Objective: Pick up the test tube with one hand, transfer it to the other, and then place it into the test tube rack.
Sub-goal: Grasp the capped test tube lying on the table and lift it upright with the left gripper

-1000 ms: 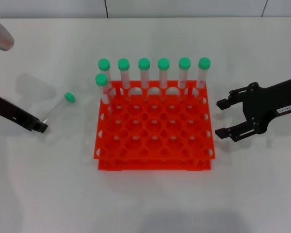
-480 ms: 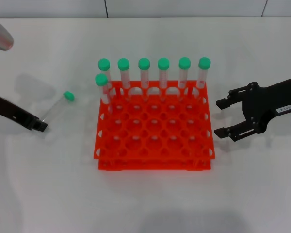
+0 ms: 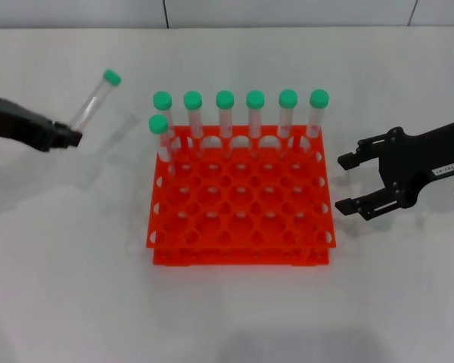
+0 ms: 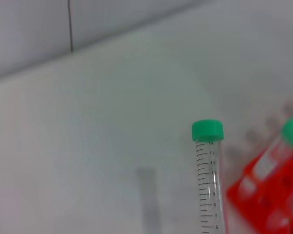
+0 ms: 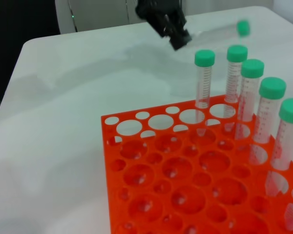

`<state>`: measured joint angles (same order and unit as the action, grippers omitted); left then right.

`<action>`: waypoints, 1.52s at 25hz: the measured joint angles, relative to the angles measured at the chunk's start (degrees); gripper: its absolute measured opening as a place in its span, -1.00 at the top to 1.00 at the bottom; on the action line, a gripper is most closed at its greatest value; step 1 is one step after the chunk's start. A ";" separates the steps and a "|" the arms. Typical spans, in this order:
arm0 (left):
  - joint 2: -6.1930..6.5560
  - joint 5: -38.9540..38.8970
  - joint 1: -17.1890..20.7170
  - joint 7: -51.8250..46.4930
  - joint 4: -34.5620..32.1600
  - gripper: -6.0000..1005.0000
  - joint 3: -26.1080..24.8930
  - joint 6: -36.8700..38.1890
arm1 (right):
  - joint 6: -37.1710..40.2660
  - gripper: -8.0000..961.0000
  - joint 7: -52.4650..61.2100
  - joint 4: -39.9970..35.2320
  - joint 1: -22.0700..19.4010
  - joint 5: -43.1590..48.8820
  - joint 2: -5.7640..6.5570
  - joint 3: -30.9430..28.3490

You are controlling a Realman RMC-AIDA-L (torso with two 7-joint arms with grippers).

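My left gripper (image 3: pixel 66 137) is raised at the left of the table, shut on the bottom end of the test tube (image 3: pixel 94 98). The clear tube points up and to the right, green cap on top, well left of the test tube rack (image 3: pixel 240 198). The same tube (image 4: pixel 210 180) shows in the left wrist view, and in the right wrist view as a blurred tube (image 5: pixel 222 31) sticking out of the left gripper (image 5: pixel 179 39). The orange-red rack (image 5: pixel 185 170) stands in the middle. My right gripper (image 3: pixel 349 182), with a white label, hovers open just right of the rack.
Several green-capped tubes (image 3: pixel 225 113) stand upright along the rack's back row, and one more (image 3: pixel 160 136) stands in the second row at the left. White table (image 3: pixel 76 287) lies all round, with a wall (image 3: pixel 212 11) behind it.
The left gripper has lifted the test tube off the table and carried it up and slightly right. The right gripper has stayed in place.
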<state>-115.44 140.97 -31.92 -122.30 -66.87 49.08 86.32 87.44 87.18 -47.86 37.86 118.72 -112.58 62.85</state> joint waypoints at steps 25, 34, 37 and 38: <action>3.77 -39.19 -1.45 34.57 24.16 0.57 0.02 5.44 | -2.20 -0.42 -2.38 0.02 -1.21 -1.20 -2.63 -0.13; 4.43 -28.68 -9.41 30.81 27.84 0.56 0.09 4.73 | -2.73 -0.41 -3.60 0.26 -1.21 -3.29 -2.65 -0.17; 4.30 -26.94 -10.74 30.42 28.54 0.55 0.27 4.73 | -2.79 -0.40 -3.60 0.28 -1.21 -3.30 -2.63 -0.25; 4.27 -26.37 -11.15 30.41 29.16 0.55 0.29 4.70 | -2.85 -0.40 -3.63 0.29 -1.20 -3.31 -2.63 -0.25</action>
<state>-111.17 114.60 -43.07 -91.90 -37.71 49.37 91.02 84.60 83.56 -47.57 36.66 115.41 -115.21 62.61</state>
